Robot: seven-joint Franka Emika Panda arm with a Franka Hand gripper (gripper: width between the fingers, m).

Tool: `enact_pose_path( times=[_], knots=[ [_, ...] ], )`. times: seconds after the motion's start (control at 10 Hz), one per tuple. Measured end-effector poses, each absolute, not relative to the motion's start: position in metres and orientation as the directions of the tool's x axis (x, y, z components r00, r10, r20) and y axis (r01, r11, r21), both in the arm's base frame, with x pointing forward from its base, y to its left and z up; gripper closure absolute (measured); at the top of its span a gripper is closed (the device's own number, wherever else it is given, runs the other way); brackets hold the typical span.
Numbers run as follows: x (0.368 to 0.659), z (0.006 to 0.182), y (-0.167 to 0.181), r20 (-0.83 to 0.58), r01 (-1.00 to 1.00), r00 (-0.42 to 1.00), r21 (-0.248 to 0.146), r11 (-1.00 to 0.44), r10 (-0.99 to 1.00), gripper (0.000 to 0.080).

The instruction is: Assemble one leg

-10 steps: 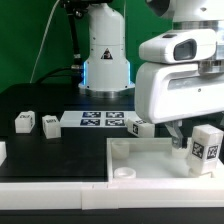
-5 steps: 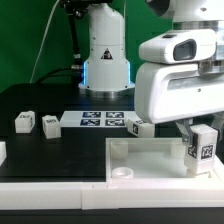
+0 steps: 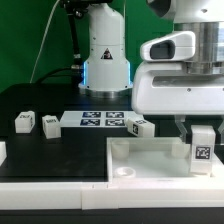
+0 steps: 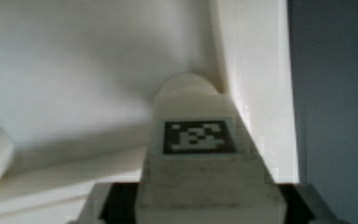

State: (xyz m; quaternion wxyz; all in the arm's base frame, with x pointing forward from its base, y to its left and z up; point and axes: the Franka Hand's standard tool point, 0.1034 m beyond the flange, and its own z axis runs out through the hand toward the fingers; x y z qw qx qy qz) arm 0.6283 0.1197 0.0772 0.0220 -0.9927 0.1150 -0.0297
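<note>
My gripper (image 3: 198,127) is shut on a leg (image 3: 202,148), a small white post with a black-and-white tag on its face. It holds the leg upright over the corner of the large white panel (image 3: 150,158) at the exterior view's right. In the wrist view the leg (image 4: 201,150) stands between my dark fingers (image 4: 112,202), its far end close to the panel's raised rim (image 4: 220,45). Whether the leg touches the panel I cannot tell. Three more legs lie on the black table: two at the exterior view's left (image 3: 23,122) (image 3: 50,125) and one by the marker board (image 3: 139,127).
The marker board (image 3: 100,120) lies on the table behind the panel. The robot's white base (image 3: 104,50) stands at the back. Another white part (image 3: 2,151) shows at the exterior view's left edge. A round boss (image 3: 123,172) sits in the panel's near corner.
The gripper has turned the held leg about its own upright axis, at about the same height, over the panel's corner at the exterior view's right. The other legs have not moved.
</note>
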Motion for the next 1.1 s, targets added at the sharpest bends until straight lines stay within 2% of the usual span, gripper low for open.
enact_pose_path(
  times=[0.2,0.5,0.6,0.8,0.9,1.0,1.1],
  knots=[
    [0.6279,0.0766,0.1186,0.044,-0.472,0.879,-0.061,-0.879,-0.475,0.0508],
    [0.6282,0.0761,0.1164,0.004,-0.771,0.634,-0.084,-0.632,-0.774,0.0508],
    [0.6281,0.0762,0.1161,-0.003,-0.816,0.575,-0.084,-0.573,-0.818,0.0508],
    [0.6279,0.0761,0.1166,-0.003,-0.807,0.587,-0.084,-0.585,-0.809,0.0502],
    [0.6281,0.0767,0.1182,0.005,-0.762,0.644,-0.084,-0.642,-0.765,0.025],
    [0.6279,0.0771,0.1205,0.012,-0.712,0.699,-0.083,-0.697,-0.715,0.025],
    [0.6271,0.0768,0.1236,0.025,-0.604,0.794,-0.079,-0.793,-0.607,0.0181]
  ],
)
